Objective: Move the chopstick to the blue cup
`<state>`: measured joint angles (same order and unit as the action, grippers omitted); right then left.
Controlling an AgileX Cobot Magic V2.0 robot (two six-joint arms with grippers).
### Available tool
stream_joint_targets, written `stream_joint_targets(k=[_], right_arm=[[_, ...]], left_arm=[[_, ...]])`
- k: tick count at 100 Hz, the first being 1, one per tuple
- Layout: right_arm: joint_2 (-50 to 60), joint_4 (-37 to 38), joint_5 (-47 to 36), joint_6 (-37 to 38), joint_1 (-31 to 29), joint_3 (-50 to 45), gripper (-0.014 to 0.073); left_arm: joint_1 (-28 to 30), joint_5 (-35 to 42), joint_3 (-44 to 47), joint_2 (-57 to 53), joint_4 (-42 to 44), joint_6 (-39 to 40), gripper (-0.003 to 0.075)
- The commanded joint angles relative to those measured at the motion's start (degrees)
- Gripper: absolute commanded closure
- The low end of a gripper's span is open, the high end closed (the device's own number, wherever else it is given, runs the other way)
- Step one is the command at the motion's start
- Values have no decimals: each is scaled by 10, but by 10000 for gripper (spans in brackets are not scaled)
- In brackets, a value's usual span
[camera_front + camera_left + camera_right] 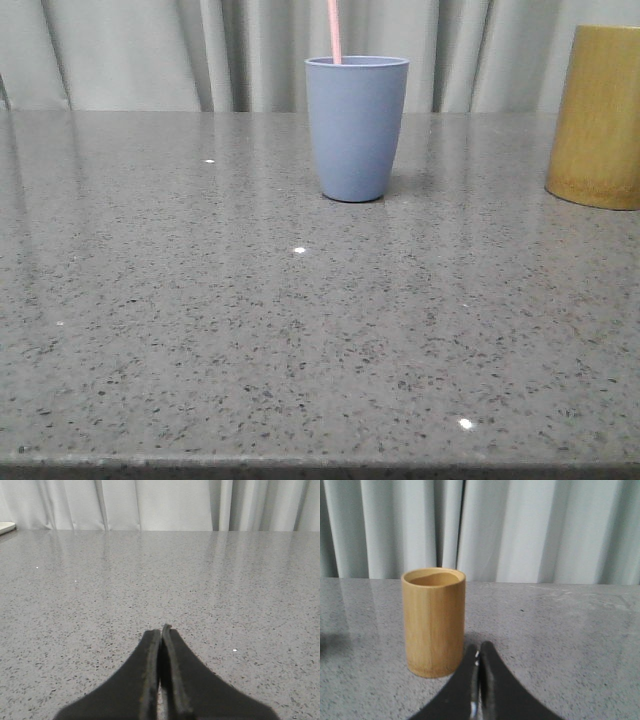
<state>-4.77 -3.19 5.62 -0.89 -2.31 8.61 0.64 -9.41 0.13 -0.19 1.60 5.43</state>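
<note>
- the chopstick (335, 30) is already standing in the blue cup (356, 128), near upright, long axis vertical, top cut off by the front view so I can't say how many there are
- the cup sits mid-table (200, 330), with the bamboo cup (598, 115) well off to its right
- left fingers (161, 635) are pressed together holding nothing, just bare table ahead of them
- right fingers (478, 652) are closed and empty too, parked just beside the bamboo cup, which looks empty from that wrist cam
- looks done to me; if anything's left, the right arm is the closer one
</note>
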Motion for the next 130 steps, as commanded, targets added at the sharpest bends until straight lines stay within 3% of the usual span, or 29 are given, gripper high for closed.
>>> stream_joint_targets(k=[1, 40, 130], right_arm=[[16, 11, -60, -1, -6, -12, 655], [66, 16, -86, 22, -6, -104, 655], [66, 16, -81, 23, -6, -102, 655]], left_arm=[[-3, 48, 5, -20, -3, 4, 739], [-3, 48, 5, -20, -3, 4, 739], [-3, 48, 5, -20, -3, 4, 739]])
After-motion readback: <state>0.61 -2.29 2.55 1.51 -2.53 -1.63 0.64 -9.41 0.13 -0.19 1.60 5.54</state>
